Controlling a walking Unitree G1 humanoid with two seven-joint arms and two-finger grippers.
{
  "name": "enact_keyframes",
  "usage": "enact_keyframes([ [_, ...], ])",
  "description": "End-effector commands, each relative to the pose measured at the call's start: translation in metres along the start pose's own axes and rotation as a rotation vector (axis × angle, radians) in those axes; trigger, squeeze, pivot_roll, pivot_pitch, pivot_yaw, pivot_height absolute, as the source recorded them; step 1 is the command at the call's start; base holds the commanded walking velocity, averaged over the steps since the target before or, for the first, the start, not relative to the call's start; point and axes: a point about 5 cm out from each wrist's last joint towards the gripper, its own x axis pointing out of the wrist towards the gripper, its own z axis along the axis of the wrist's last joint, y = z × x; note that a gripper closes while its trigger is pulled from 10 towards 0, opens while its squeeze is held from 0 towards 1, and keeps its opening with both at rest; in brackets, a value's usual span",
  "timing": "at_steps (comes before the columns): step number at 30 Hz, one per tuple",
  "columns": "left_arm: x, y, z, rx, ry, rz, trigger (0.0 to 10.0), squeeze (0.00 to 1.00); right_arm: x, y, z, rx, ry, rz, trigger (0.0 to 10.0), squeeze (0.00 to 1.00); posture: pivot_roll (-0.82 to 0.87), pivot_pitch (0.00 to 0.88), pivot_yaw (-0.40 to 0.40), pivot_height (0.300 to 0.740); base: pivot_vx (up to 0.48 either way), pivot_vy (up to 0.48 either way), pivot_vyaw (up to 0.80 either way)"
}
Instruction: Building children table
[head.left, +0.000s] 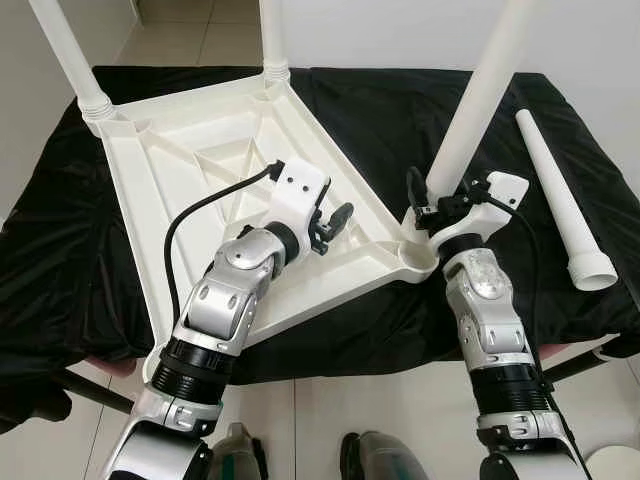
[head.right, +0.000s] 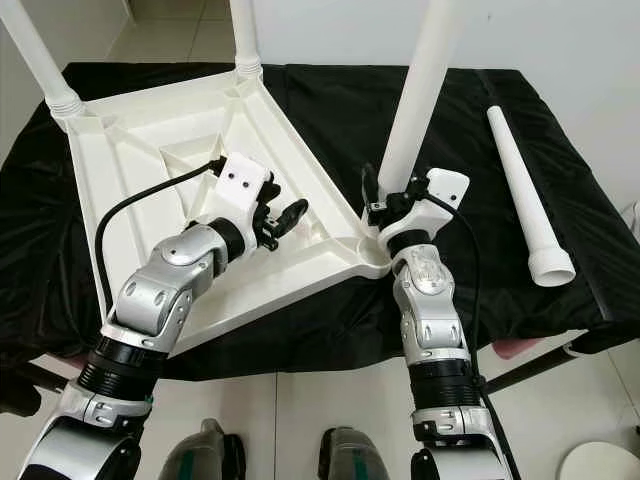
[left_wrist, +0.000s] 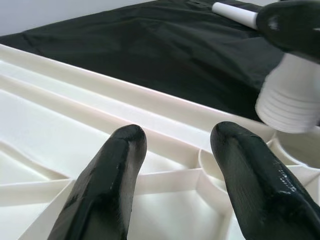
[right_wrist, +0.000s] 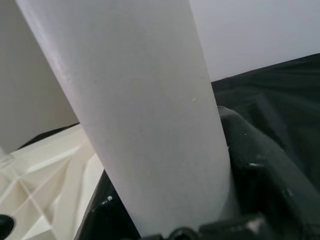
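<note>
A white plastic tabletop (head.left: 200, 150) lies upside down on a black cloth, with two white legs standing in its far corners. My right gripper (head.left: 428, 203) is shut on a third white leg (head.left: 478, 110), holding it upright with its ribbed base over the near-right corner socket (head.left: 417, 258). In the right wrist view that leg (right_wrist: 145, 110) runs between the black fingers. My left gripper (head.left: 338, 222) is open, hovering over the tabletop's underside near that corner; its fingers (left_wrist: 107, 185) are empty. A fourth leg (head.left: 560, 195) lies loose on the cloth at the right.
The black cloth (head.left: 390, 100) covers a low surface with tiled floor beyond. The surface's front edge runs just before my arms. White walls stand behind and to the right. My feet (head.left: 385, 455) show on the floor below.
</note>
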Motion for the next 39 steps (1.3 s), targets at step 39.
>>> enact_keyframes([
  [39, -0.026, -0.03, 0.001, 0.038, -0.065, -0.258, 10.0, 0.0, -0.028, -0.002, -0.022, 0.033, 0.11, -0.001, 10.0, 0.0, -0.13, 0.04, 0.0, 0.74, 0.0, 0.0, 0.0],
])
